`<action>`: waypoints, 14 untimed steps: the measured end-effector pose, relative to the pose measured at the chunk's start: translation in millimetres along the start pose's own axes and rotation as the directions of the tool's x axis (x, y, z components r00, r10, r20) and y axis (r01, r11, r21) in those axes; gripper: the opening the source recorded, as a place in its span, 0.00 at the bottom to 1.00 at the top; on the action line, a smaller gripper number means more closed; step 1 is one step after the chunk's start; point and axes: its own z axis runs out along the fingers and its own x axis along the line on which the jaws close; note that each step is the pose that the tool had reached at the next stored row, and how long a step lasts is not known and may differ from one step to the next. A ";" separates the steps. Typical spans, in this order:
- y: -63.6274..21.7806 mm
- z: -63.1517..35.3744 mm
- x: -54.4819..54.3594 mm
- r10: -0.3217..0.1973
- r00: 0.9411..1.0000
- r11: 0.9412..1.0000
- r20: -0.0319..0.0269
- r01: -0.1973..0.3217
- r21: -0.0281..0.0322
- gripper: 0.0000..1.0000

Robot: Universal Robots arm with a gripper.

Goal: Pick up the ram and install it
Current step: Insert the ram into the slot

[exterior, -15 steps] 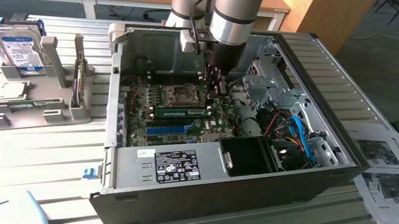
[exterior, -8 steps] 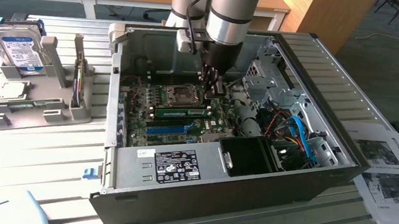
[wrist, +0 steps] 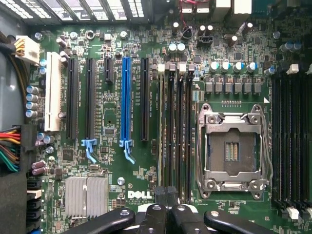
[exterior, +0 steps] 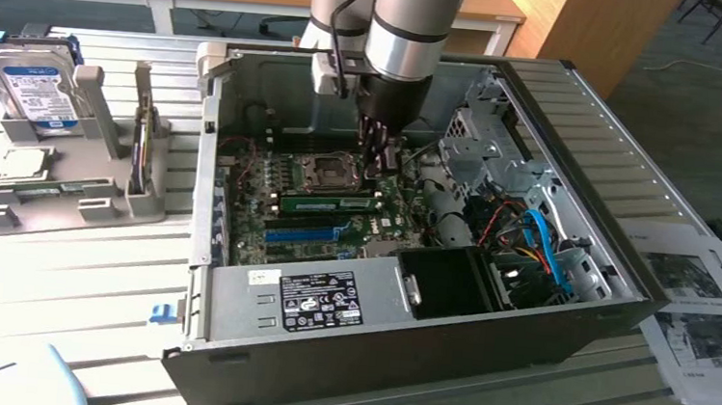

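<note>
Case (exterior: 362, 367): one open dark-grey metal computer case is laid on the pale slatted surface (exterior: 72, 276).
Blue slot (exterior: 300, 235): one long blue plastic slot is seen on the green motherboard.
Ram (exterior: 329, 203): one long, thin green circuit-board stick is seated on edge in a slot, between the blue slot and the one square metal processor socket (exterior: 332, 169).
Jaws: the black jaws are clenched with nothing seen held, near the ram; contact cannot be told.
Hard drive (exterior: 37, 90): one blue-labelled silver drive is stood in a grey holder at the exterior view's left.
</note>
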 end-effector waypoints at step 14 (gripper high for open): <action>16.9 0.5 0.2 0.000 1.000 1.000 0.000 0.000 0.002 0.09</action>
